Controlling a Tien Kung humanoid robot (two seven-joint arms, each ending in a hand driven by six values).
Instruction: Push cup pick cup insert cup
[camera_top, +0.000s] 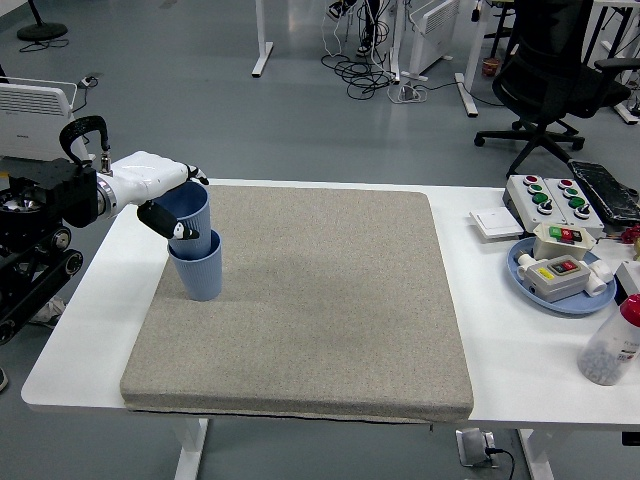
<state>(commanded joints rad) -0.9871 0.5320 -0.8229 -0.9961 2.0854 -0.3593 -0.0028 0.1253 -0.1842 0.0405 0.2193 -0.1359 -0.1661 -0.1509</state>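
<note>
Two blue cups stand nested at the left end of the grey mat (320, 300). The upper cup (193, 212) sits tilted slightly left inside the lower cup (198, 272), which stands upright on the mat. My left hand (186, 204), white with black fingertips, comes in from the left edge. Its fingers curl over the upper cup's rim and its thumb presses the cup's near side. The right arm is not visible.
On the right of the white table (90, 340) lie a blue plate (585, 302) holding button boxes, a white control box (550, 195), a small white switch (492, 222) and a bottle (612, 345). A black office chair (560, 80) stands beyond the table.
</note>
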